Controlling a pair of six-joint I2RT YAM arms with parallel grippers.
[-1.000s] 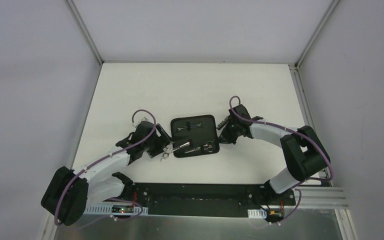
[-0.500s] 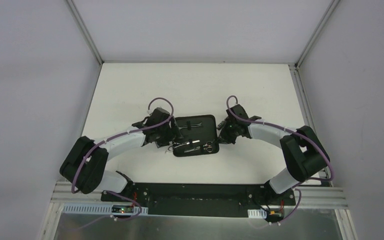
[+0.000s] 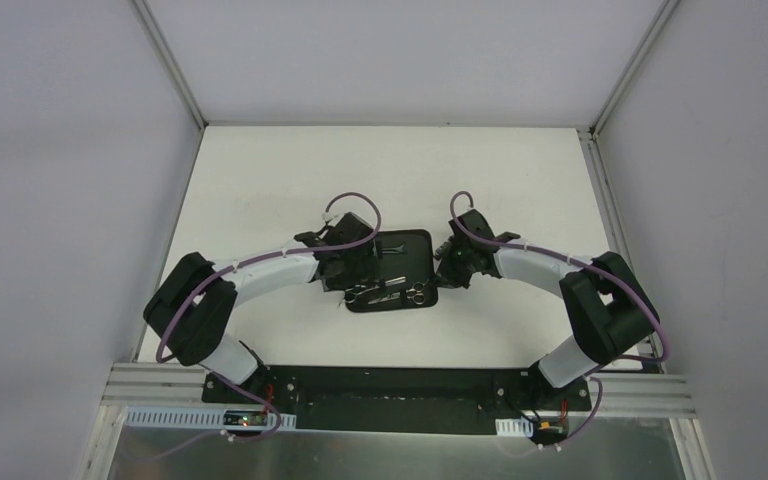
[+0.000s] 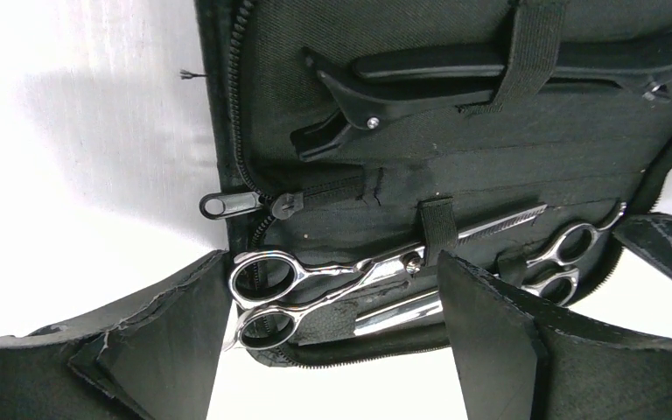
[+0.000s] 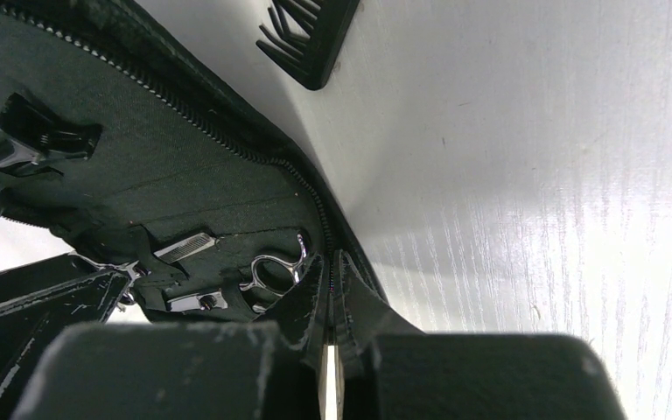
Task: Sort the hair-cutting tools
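Hovering over the open zip case [image 4: 455, 166] on the worktop [image 5: 534, 175], the left end effector [image 4: 328, 337] is spread wide and holds nothing, its fingers either side of the silver ring-handled scissors [image 4: 332, 284] strapped inside. The right end effector [image 5: 330, 297] is clenched on the case's right rim, apparently steadying it. Stowing seems well along. Next probably comes the black comb [image 5: 311, 39] lying outside the case, which needs a low, flat pinch.

Case [image 3: 415, 245] on table [image 3: 260, 180], scissors [image 4: 332, 271] strapped in its near half, clip [image 4: 402, 96] in far half, comb [image 5: 311, 35] on table beside it
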